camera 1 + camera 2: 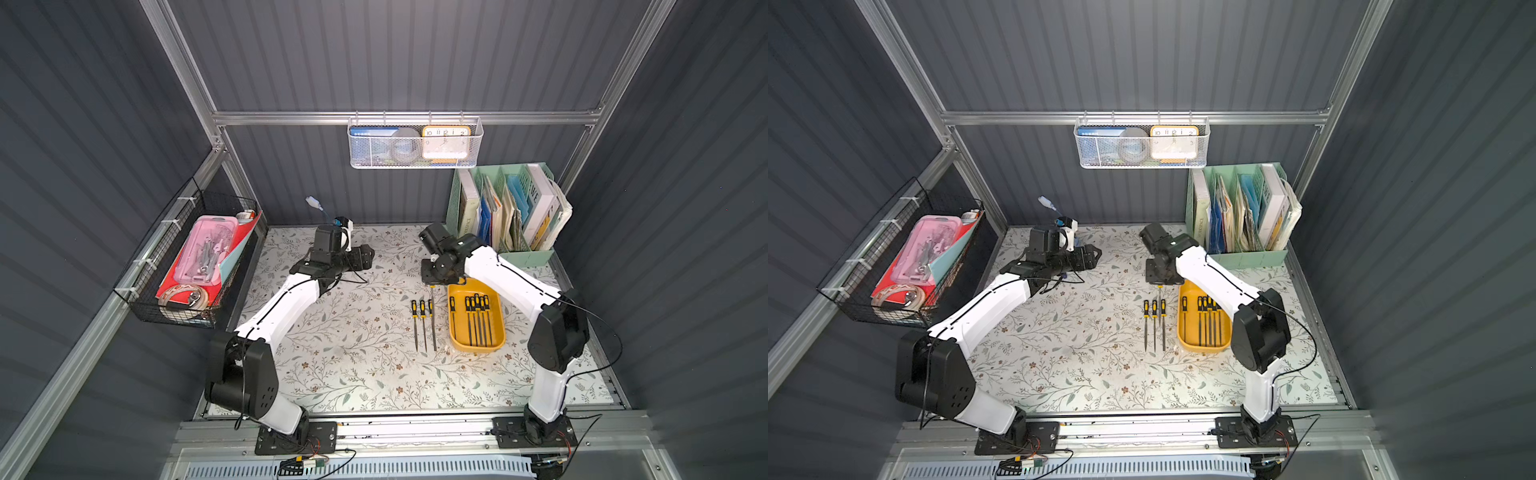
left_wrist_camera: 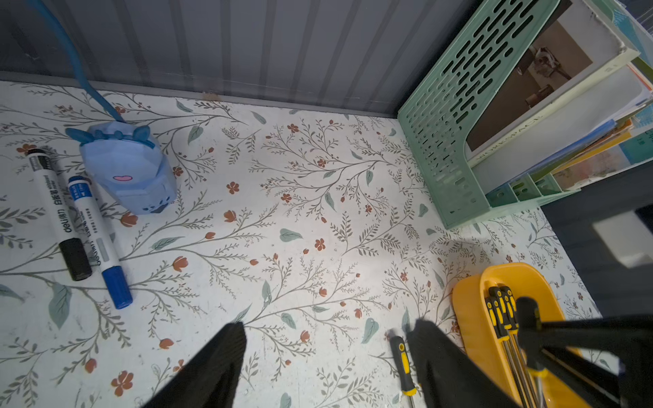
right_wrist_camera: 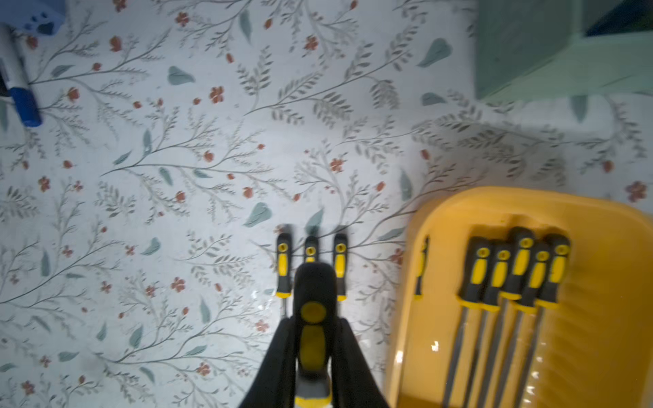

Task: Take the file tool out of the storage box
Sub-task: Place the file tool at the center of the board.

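The right tool (image 3: 313,321) is clamped on the black-and-yellow handle of a file (image 3: 312,279). The file is clear of the storage box (image 3: 456,201), just beside its long wall and above three files (image 1: 423,324) lying on the table (image 1: 353,374). Its long axis runs roughly parallel with the box's long side. Six more files (image 1: 478,320) lie inside the box. The left tool (image 2: 327,328) gapes empty, well apart from the box, so the right arm is nearer.

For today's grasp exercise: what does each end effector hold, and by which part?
Right end effector: a black-and-yellow-handled metal file, gripped by its handle. Left end effector: nothing, open.
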{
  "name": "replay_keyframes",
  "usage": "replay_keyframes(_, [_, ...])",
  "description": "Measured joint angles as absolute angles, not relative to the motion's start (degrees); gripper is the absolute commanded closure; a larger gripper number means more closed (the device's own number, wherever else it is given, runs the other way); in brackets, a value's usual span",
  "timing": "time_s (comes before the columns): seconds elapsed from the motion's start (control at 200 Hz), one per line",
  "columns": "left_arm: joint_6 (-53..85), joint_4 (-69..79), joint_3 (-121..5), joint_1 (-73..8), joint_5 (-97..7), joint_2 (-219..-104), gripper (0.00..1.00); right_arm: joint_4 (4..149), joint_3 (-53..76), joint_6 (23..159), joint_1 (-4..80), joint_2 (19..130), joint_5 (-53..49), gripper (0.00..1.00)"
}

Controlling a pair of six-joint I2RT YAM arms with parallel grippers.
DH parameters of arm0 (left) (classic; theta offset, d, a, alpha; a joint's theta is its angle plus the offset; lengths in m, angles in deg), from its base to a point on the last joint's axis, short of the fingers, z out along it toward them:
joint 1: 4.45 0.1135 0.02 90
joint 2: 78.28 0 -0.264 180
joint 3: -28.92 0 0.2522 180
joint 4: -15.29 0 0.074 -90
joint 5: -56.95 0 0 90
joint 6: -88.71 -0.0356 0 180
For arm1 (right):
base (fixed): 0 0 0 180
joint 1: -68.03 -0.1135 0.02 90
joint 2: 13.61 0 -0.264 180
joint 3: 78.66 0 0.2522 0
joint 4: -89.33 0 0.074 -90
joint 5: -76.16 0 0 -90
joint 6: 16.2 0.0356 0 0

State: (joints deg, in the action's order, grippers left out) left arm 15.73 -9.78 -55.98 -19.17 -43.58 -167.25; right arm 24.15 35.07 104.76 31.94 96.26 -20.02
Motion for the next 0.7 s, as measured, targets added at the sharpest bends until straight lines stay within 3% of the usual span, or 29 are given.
replay_keyframes(0.25, [16.3, -9.6, -54.9, -19.1, -43.6, -166.6, 0.2, 27.1, 35.5, 113.9, 27.2, 105.2, -18.2, 1.0])
replay_keyframes(0.7, [16.3, -9.5, -54.4, -19.1, -43.5, -166.5, 0.19, 26.5, 40.3, 114.4, 26.8, 114.5, -16.4, 1.0])
